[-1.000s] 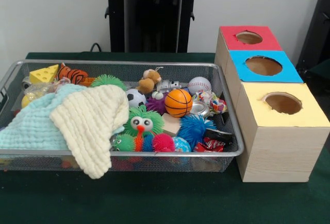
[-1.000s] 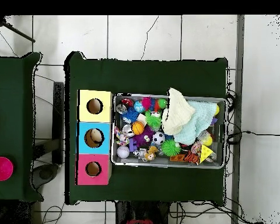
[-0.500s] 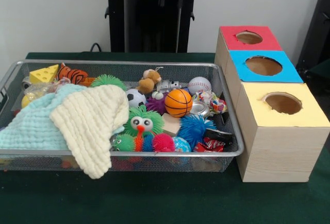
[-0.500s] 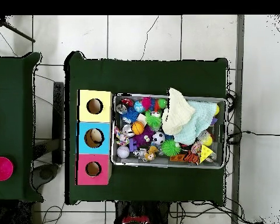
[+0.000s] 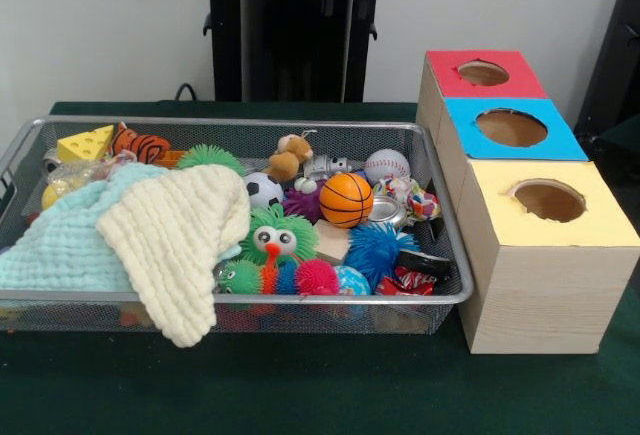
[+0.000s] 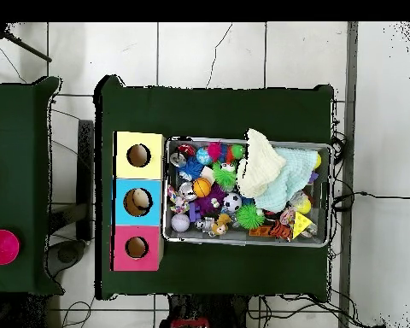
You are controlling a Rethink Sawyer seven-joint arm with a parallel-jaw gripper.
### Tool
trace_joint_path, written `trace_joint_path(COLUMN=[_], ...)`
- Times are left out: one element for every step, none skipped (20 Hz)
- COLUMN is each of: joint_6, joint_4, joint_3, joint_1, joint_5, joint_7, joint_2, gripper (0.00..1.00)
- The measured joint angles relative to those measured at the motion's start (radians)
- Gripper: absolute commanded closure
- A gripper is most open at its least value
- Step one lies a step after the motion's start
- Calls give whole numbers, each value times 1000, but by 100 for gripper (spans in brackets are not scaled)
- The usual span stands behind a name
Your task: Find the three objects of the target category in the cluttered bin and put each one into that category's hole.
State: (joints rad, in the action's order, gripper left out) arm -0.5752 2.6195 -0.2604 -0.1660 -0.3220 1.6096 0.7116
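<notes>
The silver wire-mesh bin [image 5: 240,297] stands on the dark green table and also shows in the overhead view [image 6: 247,243]. A brown monkey plush [image 5: 290,155] lies at the bin's far side, in the overhead view [image 6: 219,224] near the bottom rim. An orange striped tiger plush [image 5: 140,143] lies at the far left corner. A third plush does not show. The hole in the red top [image 5: 483,73] is the farthest of three boxes beside the bin, also seen from overhead [image 6: 137,248]. The gripper is at the top of the front view.
A cream cloth [image 5: 180,235] and a light blue cloth [image 5: 60,245] cover the bin's left half. An orange basketball toy [image 5: 346,199], a baseball [image 5: 386,165], a soccer ball [image 5: 262,190] and spiky balls [image 5: 277,238] fill the right half. Blue-topped [image 5: 511,127] and yellow-topped [image 5: 549,200] holes stand nearer.
A red part of the arm at the top of the pedestal has shifted slightly. Nothing in the bin or on the table has moved.
</notes>
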Motion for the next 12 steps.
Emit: trace_joint_path(joint_6=[0, 0, 0, 0, 0, 0, 0, 0, 0, 0, 0, 0], joint_4=[2, 6, 9, 10, 13, 16, 18, 21, 24, 29, 34, 38], joint_3=[1, 6, 13, 17, 25, 34, 41, 48, 56, 68, 80, 88], joint_1=[11, 36, 56, 67, 94, 122, 146, 169, 192, 226, 261, 280], joint_5=[12, 40, 63, 75, 102, 128, 150, 169, 188, 216, 244, 260], joint_7=[9, 29, 47, 57, 83, 108, 131, 154, 176, 213, 250, 271], joint_2=[-3, -9, -13, -15, -18, -22, -26, -30, -34, -39, -43, -46], gripper=[0, 0, 0, 0, 0, 0, 0, 0, 0, 0, 0, 0])
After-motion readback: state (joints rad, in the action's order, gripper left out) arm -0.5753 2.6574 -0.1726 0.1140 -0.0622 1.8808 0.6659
